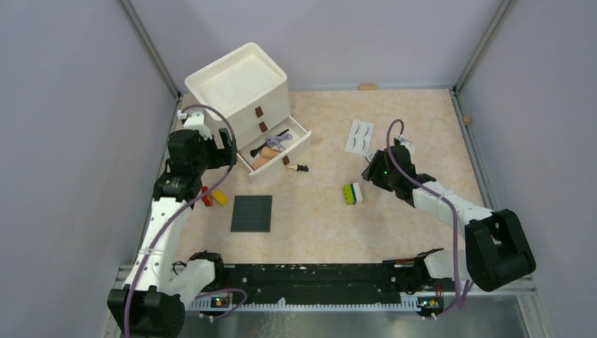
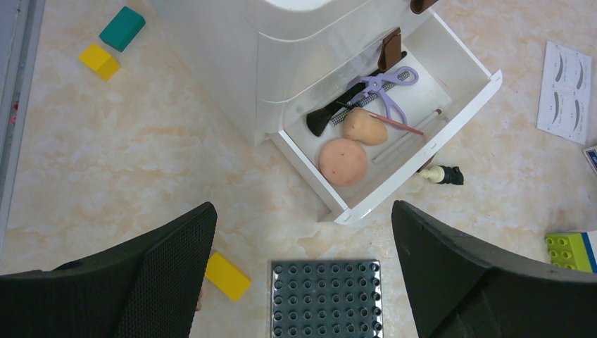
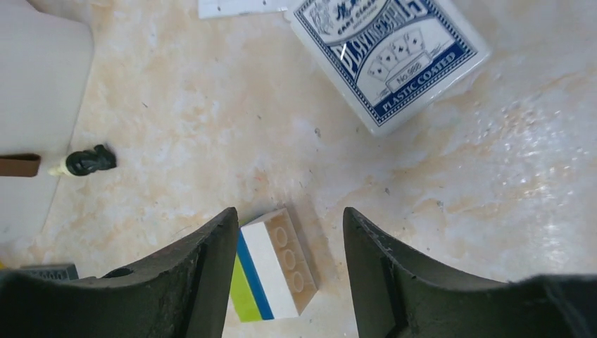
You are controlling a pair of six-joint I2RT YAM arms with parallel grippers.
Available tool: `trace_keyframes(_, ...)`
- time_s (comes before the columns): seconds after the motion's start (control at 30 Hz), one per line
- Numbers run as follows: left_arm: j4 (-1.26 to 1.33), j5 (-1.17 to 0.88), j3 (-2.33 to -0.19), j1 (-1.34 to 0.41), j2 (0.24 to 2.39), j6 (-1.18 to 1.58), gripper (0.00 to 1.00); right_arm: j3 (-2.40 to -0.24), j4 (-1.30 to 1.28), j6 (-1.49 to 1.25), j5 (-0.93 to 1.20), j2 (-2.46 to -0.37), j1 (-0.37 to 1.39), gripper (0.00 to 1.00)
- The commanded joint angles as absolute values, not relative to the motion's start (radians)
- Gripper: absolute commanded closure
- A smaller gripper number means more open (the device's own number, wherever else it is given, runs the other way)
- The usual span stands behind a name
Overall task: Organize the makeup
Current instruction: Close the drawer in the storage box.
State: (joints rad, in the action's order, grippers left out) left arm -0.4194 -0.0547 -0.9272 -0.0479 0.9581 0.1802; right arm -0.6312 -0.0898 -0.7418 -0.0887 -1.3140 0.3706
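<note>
Part of the makeup lies in the open bottom drawer [image 2: 461, 105] of the white drawer unit [image 1: 239, 95]: a round peach puff [image 2: 343, 161], a tan sponge [image 2: 364, 127], a purple curler [image 2: 384, 84] and a black brush [image 2: 322, 121]. A small black-capped bottle [image 2: 442, 174] [image 3: 83, 162] lies on the table just outside the drawer. The white eyelash card [image 1: 360, 136] [image 2: 567, 91] lies further right. My left gripper [image 2: 303, 208] [image 1: 227, 149] hangs open in front of the drawer, holding nothing. My right gripper [image 3: 288, 213] [image 1: 371, 172] is open, its fingers above the table near a green, blue and white brick stack [image 3: 271, 267] that lies on the table.
A dark studded plate [image 2: 325, 299] [image 1: 252, 213] lies below my left gripper. Yellow bricks [image 2: 227, 276] [image 2: 98, 61] and a green one [image 2: 122, 28] are scattered left of the drawers. A blue-and-white playing-card box [image 3: 387, 53] lies ahead of my right gripper.
</note>
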Motion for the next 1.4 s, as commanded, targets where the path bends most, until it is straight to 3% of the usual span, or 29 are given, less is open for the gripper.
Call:
trace_keyframes(0.0,-0.385,-0.046,-0.925,-0.051,0.954,0.175,0.01,-0.695,-0.167,-0.639,-0.198,-1.209,0.371,0.44)
trace_keyframes(0.47,-0.465,-0.019,-0.951,-0.052,0.929,0.224,0.01,-0.67,-0.232,-0.517,-0.23,-1.041,0.372,0.43)
trace_keyframes(0.83,-0.479,-0.012,-1.085,-0.054,1.009,0.25,0.01,-0.743,-0.418,-0.475,-0.465,-1.045,0.371,0.39)
trace_keyframes(1.0,-0.439,-0.017,-1.199,-0.054,1.101,0.238,0.01,-0.725,-0.391,-0.453,-0.39,-1.029,0.371,0.39)
trace_keyframes(1.37,-0.45,-0.076,-1.464,-0.059,1.284,0.221,0.01,-0.796,-0.44,-0.432,-0.013,-1.125,0.371,0.39)
